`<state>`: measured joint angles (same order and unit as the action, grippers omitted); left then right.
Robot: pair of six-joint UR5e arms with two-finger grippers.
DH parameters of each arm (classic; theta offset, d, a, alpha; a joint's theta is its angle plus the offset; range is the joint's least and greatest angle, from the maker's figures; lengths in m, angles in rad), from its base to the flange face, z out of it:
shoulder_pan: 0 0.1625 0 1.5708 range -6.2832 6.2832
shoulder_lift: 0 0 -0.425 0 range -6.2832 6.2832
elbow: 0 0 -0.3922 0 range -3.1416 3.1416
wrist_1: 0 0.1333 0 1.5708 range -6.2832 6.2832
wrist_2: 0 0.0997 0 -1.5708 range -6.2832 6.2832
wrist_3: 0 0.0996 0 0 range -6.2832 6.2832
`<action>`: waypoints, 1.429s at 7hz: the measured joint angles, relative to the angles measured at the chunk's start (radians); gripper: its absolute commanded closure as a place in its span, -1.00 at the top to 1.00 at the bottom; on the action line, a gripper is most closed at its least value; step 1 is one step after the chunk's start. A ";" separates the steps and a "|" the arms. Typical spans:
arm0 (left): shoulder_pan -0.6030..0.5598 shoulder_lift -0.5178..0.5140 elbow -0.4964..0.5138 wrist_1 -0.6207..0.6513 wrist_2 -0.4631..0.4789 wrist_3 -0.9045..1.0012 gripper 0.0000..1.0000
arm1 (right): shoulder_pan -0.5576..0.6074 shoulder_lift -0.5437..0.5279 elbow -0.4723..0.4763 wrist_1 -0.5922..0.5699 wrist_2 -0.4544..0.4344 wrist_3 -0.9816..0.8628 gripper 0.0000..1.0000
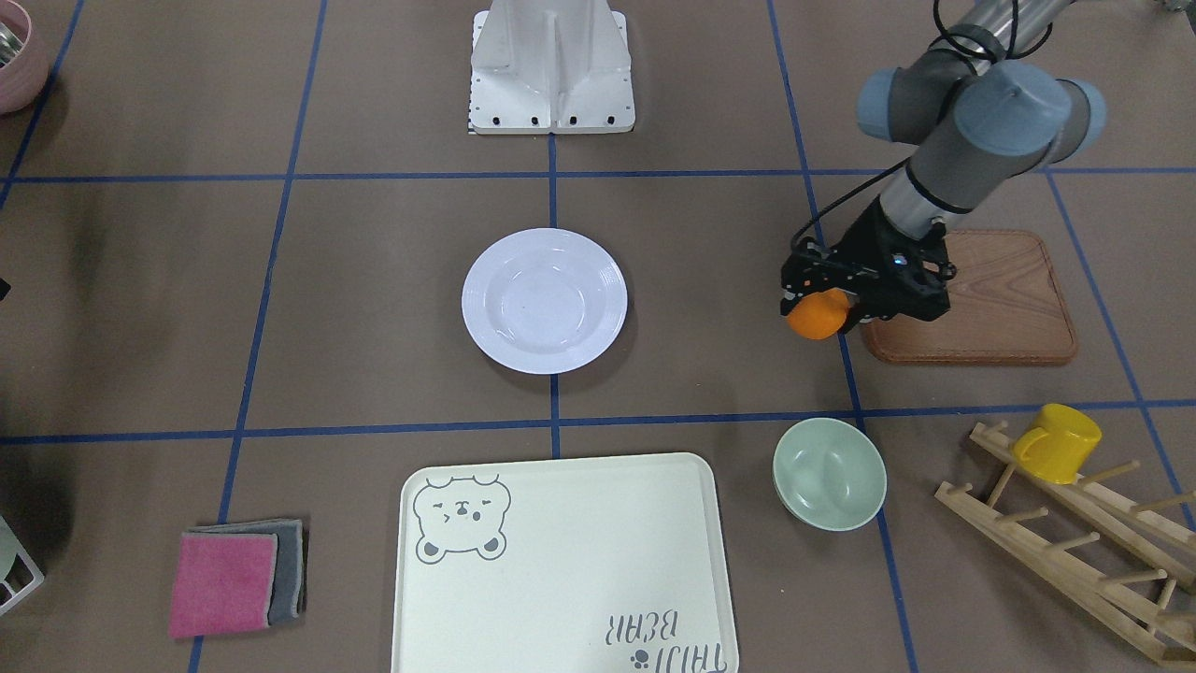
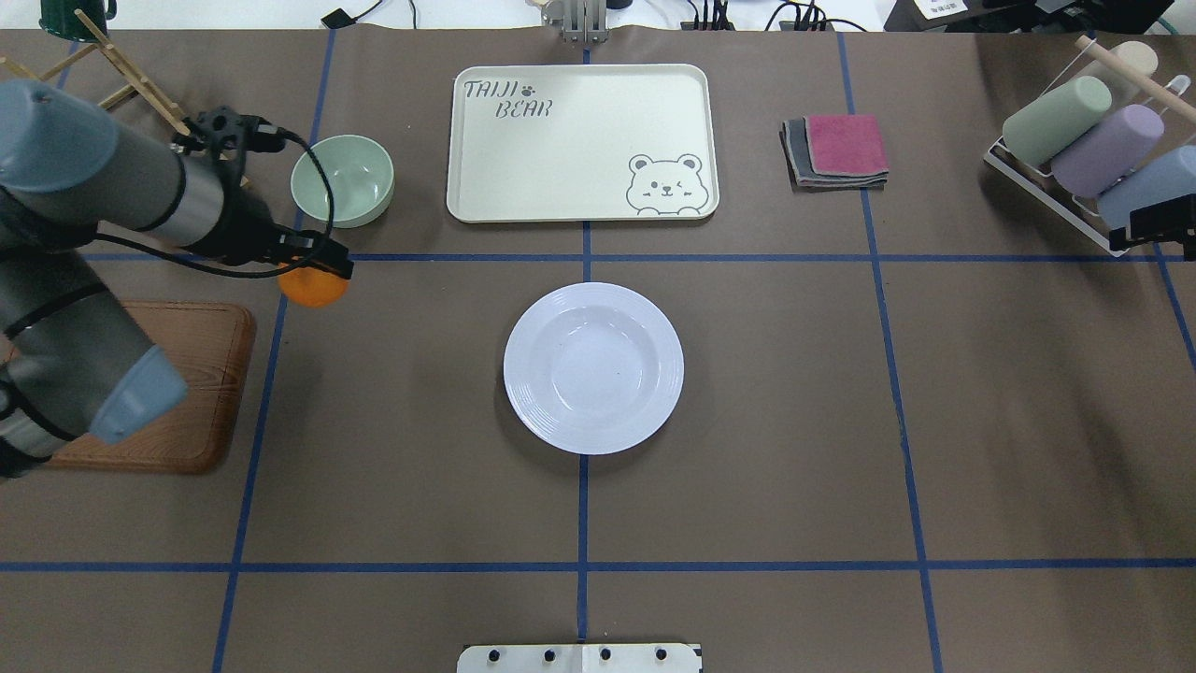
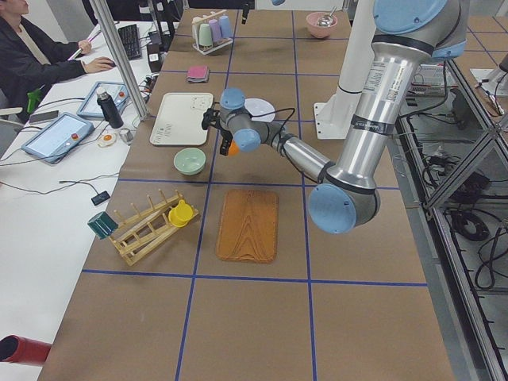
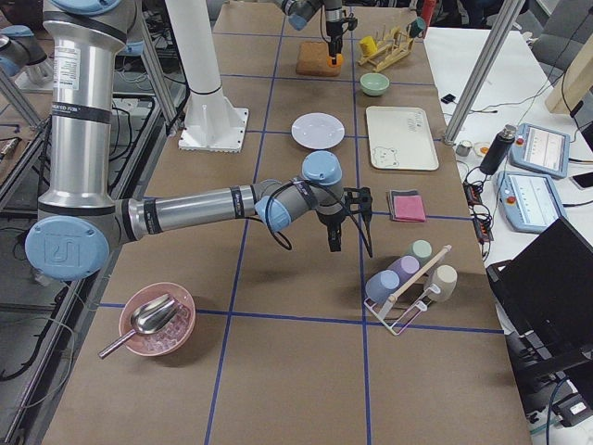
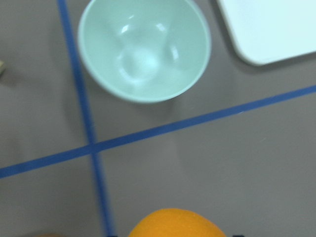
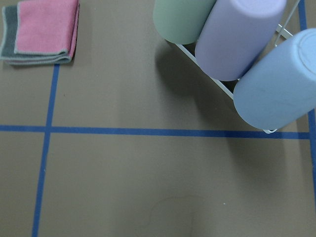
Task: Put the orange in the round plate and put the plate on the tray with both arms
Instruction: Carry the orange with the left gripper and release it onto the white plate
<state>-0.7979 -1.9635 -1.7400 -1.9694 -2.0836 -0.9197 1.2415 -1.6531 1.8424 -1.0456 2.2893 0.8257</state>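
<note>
Orange [image 1: 816, 318] in left hand [image 1: 821, 309], well apart from round plate [image 1: 545, 301]

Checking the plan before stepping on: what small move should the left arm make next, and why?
Probably carry the orange sideways toward the round plate. The left gripper is shut on it near the wooden board, and the plate lies empty.

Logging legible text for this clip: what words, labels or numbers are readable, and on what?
"TAIJI BEAR": grey lettering on the tray, upside down in the front-facing view.
Sticker on the left arm, left view: too small to read.
Emblem on the right arm, on its joint cap, right view: too blurred to read.
Nothing else legible.
</note>
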 measured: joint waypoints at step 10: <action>0.379 -0.480 0.294 0.271 0.392 -0.344 0.96 | -0.443 0.019 0.074 0.473 -0.451 0.942 1.00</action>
<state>-0.4190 -2.4440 -1.4459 -1.6983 -1.6914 -1.2641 0.7982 -1.6339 1.9165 -0.5727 1.8385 1.7673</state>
